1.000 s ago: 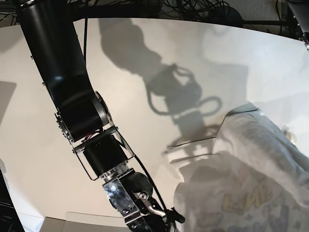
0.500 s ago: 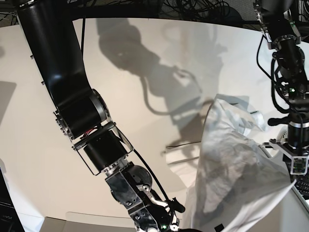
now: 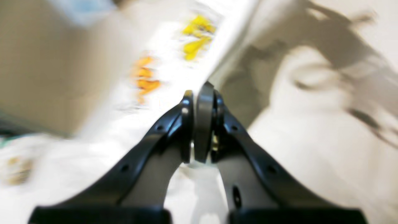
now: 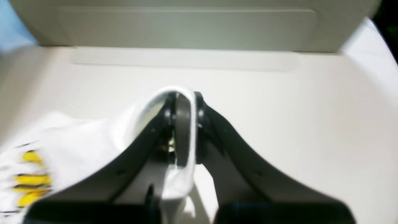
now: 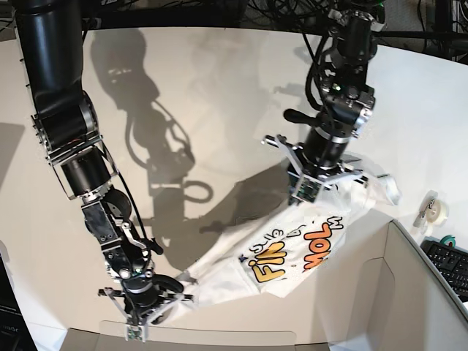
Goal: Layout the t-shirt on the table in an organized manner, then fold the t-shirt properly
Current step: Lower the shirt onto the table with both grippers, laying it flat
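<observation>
Base view shows us the t-shirt (image 5: 292, 252) stretched between 2 arms above the table (image 5: 219, 88), printed side up, with yellow and orange lettering visible across its middle. We see the right gripper (image 5: 150, 311) low near the front edge of the table, at the lower left of this view, pinching one end of the shirt. The left gripper (image 5: 325, 183) sits farther back and to the right, holding the other end, where the fabric bunches up under it and a white flap sticks out to the side. The cloth between them sags toward the tabletop; we cannot tell whether its middle touches the surface. A grey box wall (image 5: 380, 300) stands at the lower right, and a roll of tape (image 5: 437, 210) lies near it beside a keyboard (image 5: 450, 259).

From the right wrist view, the right gripper (image 4: 183, 105) is pressed together on a white hem of the t-shirt (image 4: 77, 146), which wraps over one finger.

From the left wrist view, which is blurred, the left gripper (image 3: 202, 105) is likewise pressed together on the t-shirt (image 3: 161, 74).
</observation>
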Controlling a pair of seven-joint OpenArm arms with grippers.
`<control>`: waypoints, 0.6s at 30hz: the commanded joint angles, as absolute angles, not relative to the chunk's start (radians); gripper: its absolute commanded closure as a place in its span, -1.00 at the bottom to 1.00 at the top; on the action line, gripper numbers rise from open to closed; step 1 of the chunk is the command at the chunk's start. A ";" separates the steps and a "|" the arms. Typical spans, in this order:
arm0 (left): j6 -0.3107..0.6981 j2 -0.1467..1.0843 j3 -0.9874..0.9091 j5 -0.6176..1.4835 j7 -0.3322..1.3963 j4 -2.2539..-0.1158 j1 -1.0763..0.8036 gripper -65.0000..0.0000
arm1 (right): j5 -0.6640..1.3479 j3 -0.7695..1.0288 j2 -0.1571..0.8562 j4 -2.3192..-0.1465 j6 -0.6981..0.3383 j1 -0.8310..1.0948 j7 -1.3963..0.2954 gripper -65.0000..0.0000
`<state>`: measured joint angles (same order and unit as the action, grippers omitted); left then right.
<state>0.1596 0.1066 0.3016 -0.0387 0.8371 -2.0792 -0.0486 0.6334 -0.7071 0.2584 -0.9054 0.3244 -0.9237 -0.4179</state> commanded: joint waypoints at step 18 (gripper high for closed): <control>0.150 -0.015 0.854 0.019 0.832 -1.963 -0.208 0.99 | 0.305 -0.693 0.455 -0.921 0.223 -0.734 -0.381 1.00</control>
